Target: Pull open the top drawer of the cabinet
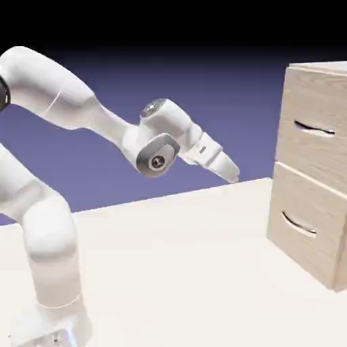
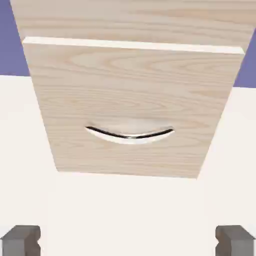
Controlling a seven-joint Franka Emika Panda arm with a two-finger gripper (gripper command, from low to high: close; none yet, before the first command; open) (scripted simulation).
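The cabinet (image 1: pixel 337 203) stands at the exterior view's right, light wood-grain, with two stacked drawer fronts. The top drawer (image 1: pixel 303 101) looks flush and carries a thin curved silver handle (image 1: pixel 315 129). My gripper (image 1: pixel 232 175) hangs in the air to the left of the cabinet, well apart from it, tilted down toward it at about the height of the seam between the drawers. In the hand view its grey fingertips (image 2: pixel 21 240) sit far apart at the bottom corners, open with nothing between them. Only a strip of the top drawer (image 2: pixel 130 17) shows along that view's top edge.
The lower drawer (image 2: pixel 130 95) fills the middle of the hand view with its own curved handle (image 2: pixel 130 135); it also shows in the exterior view (image 1: pixel 305 234). The cream table (image 1: pixel 176 271) stretches between my base and the cabinet.
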